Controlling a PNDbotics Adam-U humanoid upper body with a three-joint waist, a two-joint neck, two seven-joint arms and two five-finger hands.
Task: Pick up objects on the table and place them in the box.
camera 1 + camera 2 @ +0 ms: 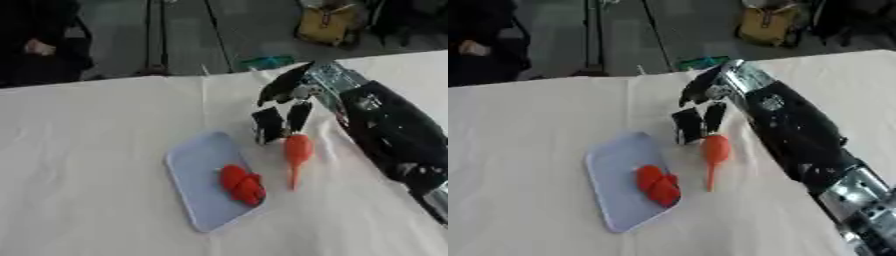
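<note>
Now: right hand by one carrot, one tray

Right hand (284,117) has fingers open near top of one orange carrot (297,155), tip lying just beside one pale blue tray (197,187). One red object (241,184) lies in tray, white table (87,160)

Right arm (798,135): glossy black casing, silver metal joints at wrist and elbow; right hand (702,107) with black fingers.
</note>
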